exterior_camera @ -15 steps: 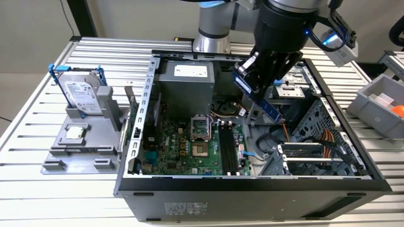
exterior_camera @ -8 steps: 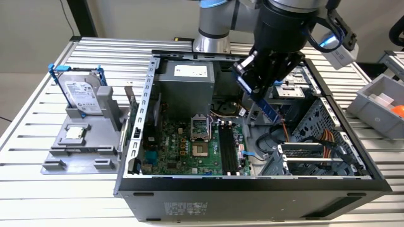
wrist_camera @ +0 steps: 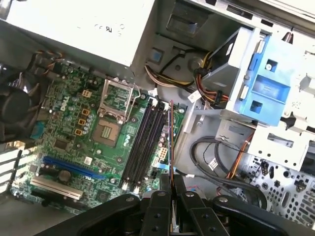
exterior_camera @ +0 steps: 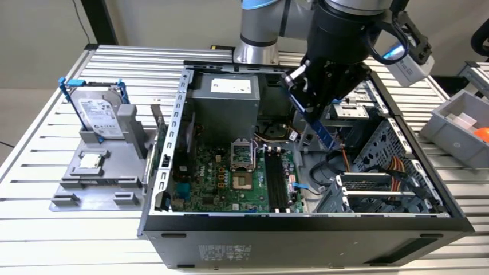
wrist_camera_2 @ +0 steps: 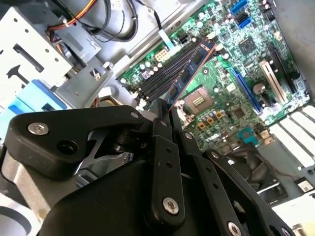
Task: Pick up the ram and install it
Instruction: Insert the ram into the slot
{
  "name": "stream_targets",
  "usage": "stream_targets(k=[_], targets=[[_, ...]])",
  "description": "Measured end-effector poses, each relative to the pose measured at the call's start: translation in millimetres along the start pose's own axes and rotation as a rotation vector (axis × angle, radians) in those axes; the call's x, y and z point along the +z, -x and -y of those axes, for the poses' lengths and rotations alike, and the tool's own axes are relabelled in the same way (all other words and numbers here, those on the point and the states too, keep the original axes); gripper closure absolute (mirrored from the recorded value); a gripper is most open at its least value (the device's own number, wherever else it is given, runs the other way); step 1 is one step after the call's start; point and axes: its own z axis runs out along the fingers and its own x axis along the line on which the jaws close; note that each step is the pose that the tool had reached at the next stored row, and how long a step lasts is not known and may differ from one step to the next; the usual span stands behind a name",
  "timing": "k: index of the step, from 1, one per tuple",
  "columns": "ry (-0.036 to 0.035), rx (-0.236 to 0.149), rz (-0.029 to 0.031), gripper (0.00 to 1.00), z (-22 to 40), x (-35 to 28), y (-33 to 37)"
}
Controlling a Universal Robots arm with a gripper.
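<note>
My gripper (exterior_camera: 307, 109) hangs over the open computer case (exterior_camera: 306, 220), shut on the ram (exterior_camera: 322, 133), a thin blue stick that slants down from the fingers. In the second wrist view the ram (wrist_camera_2: 189, 73) runs from the gripper (wrist_camera_2: 165, 117) out over the motherboard (wrist_camera_2: 231, 98), in the air near the black memory slots (wrist_camera_2: 155, 78). In the first wrist view the ram (wrist_camera: 171, 142) is seen edge-on, held by the gripper (wrist_camera: 171, 186), alongside the memory slots (wrist_camera: 145, 142) and to one side of them. In the exterior view the ram's lower end is above and to the right of the memory slots (exterior_camera: 276, 180).
The grey power supply (exterior_camera: 229, 94) stands at the back of the case, and a drive cage (exterior_camera: 382, 183) with cables sits on the exterior view's right. A grey fixture (exterior_camera: 84, 183) on the left carries a hard drive (exterior_camera: 99, 114) and a small chip (exterior_camera: 91, 161). A grey bin (exterior_camera: 458, 129) stands at the far right.
</note>
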Motion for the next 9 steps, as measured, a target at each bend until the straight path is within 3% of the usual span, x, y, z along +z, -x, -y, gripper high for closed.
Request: stream_targets(k=[9], targets=[[-0.0044, 0.103, 0.0019, 1.0, 0.0, 0.1, 0.0]])
